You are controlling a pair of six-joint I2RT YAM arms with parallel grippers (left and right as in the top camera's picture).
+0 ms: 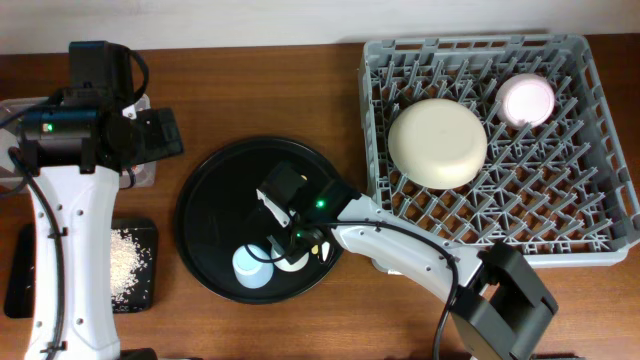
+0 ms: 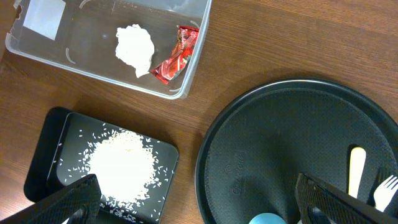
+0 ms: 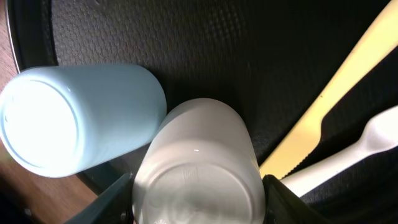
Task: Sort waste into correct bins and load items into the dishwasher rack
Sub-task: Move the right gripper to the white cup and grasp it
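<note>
My right gripper [image 1: 290,243] reaches into the round black tray. In the right wrist view its fingers [image 3: 199,202] press both sides of an upside-down white cup [image 3: 196,155]. A light blue cup [image 3: 74,118] stands touching it on the left and also shows in the overhead view [image 1: 252,267]. A yellow knife [image 3: 336,93] and a white fork [image 3: 351,152] lie to its right. My left gripper [image 2: 202,205] is open and empty, high above the table. The clear tub [image 2: 186,74] holds the tissue ball [image 2: 135,48] and the red wrapper [image 2: 177,54]. Rice grains [image 2: 118,163] lie in the shallow black tray [image 2: 56,130].
The grey dishwasher rack [image 1: 600,110] at the right holds the cream plate [image 1: 437,142] and the pinkish bowl [image 1: 527,98], both upside down. The large round black tray [image 1: 215,190] sits mid-table. The left arm covers most of the clear tub in the overhead view.
</note>
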